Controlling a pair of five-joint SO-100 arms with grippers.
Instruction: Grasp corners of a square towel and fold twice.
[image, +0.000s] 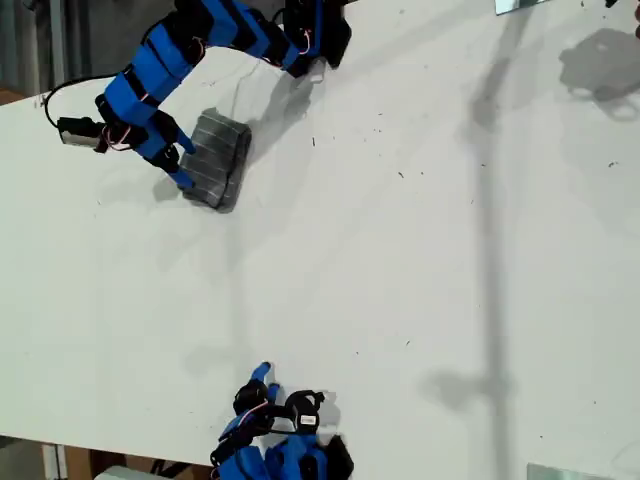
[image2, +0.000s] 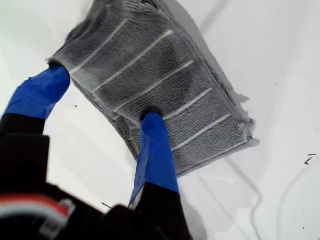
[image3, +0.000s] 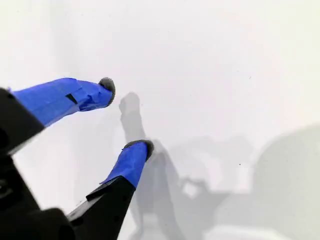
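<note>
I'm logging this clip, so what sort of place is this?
Probably a robotics lab bench: a bare white tabletop, two blue-and-black arms mounted at opposite edges, and a single folded dark grey striped towel at my first gripper. My second gripper hangs empty.

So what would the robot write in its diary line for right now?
towel: folded small, flat on table | my first gripper: open, fingertips at towel edge | my second gripper: open, empty, away from towel

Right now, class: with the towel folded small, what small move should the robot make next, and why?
Probably lift my first gripper clear: the towel already lies as a compact folded block on the table, with the open fingers at its edge. My second gripper holds nothing.
</note>
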